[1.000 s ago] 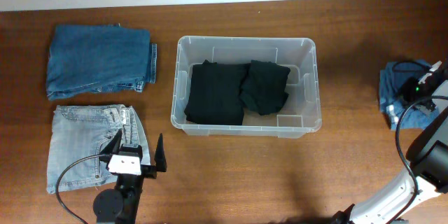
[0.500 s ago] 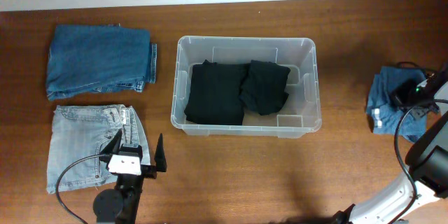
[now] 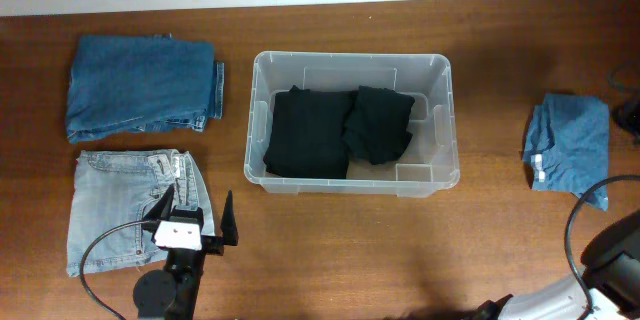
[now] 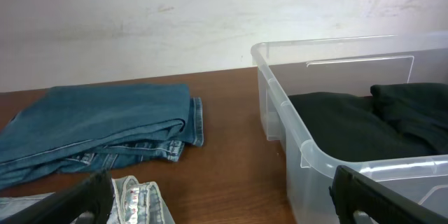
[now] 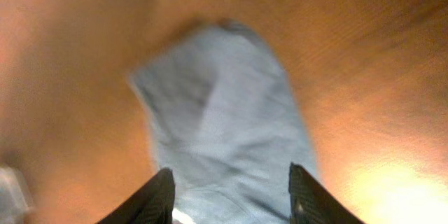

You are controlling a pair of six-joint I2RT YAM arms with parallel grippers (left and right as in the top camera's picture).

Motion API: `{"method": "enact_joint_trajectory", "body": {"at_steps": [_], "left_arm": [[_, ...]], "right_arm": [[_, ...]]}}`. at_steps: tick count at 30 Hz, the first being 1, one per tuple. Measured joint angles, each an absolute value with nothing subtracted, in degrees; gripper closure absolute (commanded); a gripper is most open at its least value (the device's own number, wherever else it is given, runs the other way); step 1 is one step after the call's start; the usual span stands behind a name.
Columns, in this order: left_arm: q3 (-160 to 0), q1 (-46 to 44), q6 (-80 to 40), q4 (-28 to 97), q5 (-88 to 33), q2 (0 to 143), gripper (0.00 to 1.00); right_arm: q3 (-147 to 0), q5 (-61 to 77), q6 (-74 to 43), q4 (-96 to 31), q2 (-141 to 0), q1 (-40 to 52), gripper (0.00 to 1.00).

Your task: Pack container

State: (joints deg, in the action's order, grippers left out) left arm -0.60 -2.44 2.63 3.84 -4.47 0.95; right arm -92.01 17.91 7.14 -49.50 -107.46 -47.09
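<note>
The clear plastic container [image 3: 440, 175] stands mid-table with two folded black garments [image 3: 308, 132] inside; it also shows in the left wrist view [image 4: 308, 155]. My left gripper [image 3: 197, 218] is open and empty, raised at the front left, between the light jeans [image 3: 120, 215] and the container; in its own view [image 4: 224, 206] the jaws stand wide apart. A small blue garment [image 3: 568, 142] lies flat at the right. My right gripper [image 5: 231, 196] is open above that garment [image 5: 224, 112] in a blurred view; in the overhead view it is almost off the right edge.
Folded dark blue jeans [image 3: 140, 85] lie at the back left, also visible in the left wrist view [image 4: 98, 126]. The light jeans' waistband [image 4: 136, 196] lies by my left finger. The right arm's base [image 3: 610, 250] and cable sit at the front right corner.
The right gripper shifted the blue garment slightly left, let go of it and pulled away to the right edge. The garment now lies uncovered. The left arm has not moved.
</note>
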Motion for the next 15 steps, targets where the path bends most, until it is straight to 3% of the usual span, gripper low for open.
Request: {"method": "enact_joint_trajectory", "body": {"at_steps": [4, 15], "left_arm": [[-0.60, -2.44, 2.63, 3.86, -4.47, 0.95, 0.01], [-0.60, -2.44, 2.63, 3.86, -4.47, 0.95, 0.01]], "right_arm": [[-91.15, 17.39, 15.00, -49.15, -108.97, -49.60, 0.25], [-90.78, 17.37, 20.47, -46.11, -114.72, -49.63, 0.21]]}}
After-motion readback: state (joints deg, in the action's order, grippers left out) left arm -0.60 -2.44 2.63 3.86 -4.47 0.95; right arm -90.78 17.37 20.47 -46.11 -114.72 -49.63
